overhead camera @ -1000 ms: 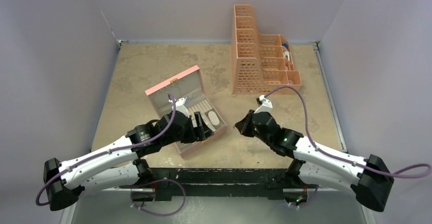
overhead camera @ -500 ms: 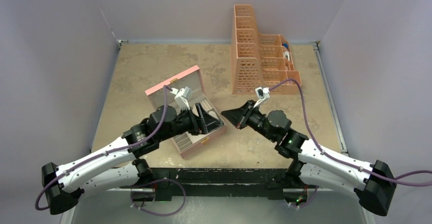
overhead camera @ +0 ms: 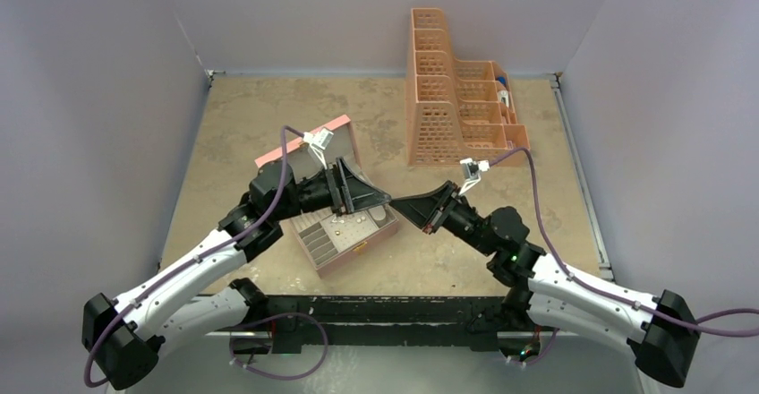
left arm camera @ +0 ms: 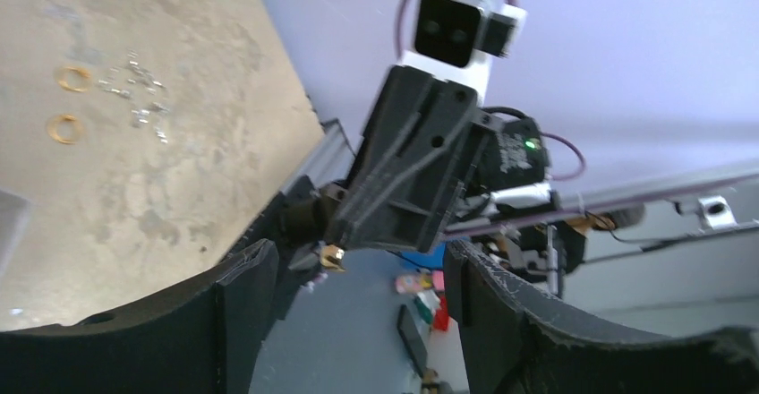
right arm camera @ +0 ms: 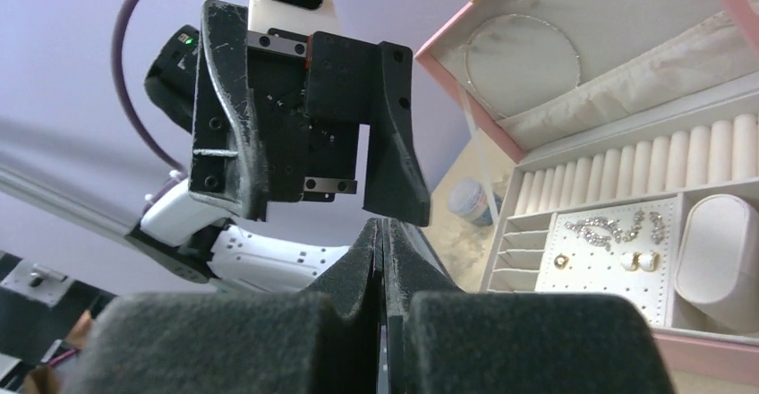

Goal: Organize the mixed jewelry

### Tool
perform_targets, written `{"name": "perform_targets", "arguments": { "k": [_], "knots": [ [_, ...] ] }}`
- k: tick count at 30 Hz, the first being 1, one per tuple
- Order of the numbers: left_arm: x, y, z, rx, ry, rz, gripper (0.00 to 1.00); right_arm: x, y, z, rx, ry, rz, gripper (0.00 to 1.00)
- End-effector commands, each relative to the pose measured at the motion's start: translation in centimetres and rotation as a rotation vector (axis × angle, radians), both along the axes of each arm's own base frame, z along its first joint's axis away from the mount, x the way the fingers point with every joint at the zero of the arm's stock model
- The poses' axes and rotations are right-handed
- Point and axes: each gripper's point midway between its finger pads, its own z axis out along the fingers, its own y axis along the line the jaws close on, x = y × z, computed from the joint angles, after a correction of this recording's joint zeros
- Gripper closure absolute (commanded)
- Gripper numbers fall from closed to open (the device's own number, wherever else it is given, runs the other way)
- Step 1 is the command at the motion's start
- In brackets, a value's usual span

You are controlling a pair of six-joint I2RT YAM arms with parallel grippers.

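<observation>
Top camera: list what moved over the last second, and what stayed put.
The left claw rose from over the pink box and swung towards the right, jaws open. The right claw, shut, reached left until the two face each other, tips close. Nothing was grabbed or released. The box and the orange rack stayed in place.

box [overhead camera: 353,252]: on desk [overhead camera: 233,125], left of centre
rack [overhead camera: 456,98]: behind box, to its right
jewelry [right arm camera: 618,233]: in a box compartment
loose pieces [left arm camera: 134,98]: on desk
</observation>
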Motion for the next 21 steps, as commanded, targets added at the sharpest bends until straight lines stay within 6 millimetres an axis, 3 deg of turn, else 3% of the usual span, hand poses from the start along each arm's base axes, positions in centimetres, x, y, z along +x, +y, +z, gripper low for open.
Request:
{"name": "perform_targets", "arguments": {
  "k": [1, 8, 21],
  "knots": [
    [-2.8, -0.1, 2.9, -0.114, -0.042, -0.143, 0.34, -1.7, -1.0, 3.3, 0.172, -0.048, 0.057, 1.00],
    [-4.4, 0.2, 3.2, -0.153, -0.015, -0.210, 0.51, -2.7, -1.1, 4.3, 0.222, -0.083, 0.099, 1.00],
    [-4.7, -0.5, 2.8, -0.234, 0.085, -0.274, 0.49, -3.0, -0.8, 5.2, 0.200, -0.173, 0.117, 1.00]
  ]
}}
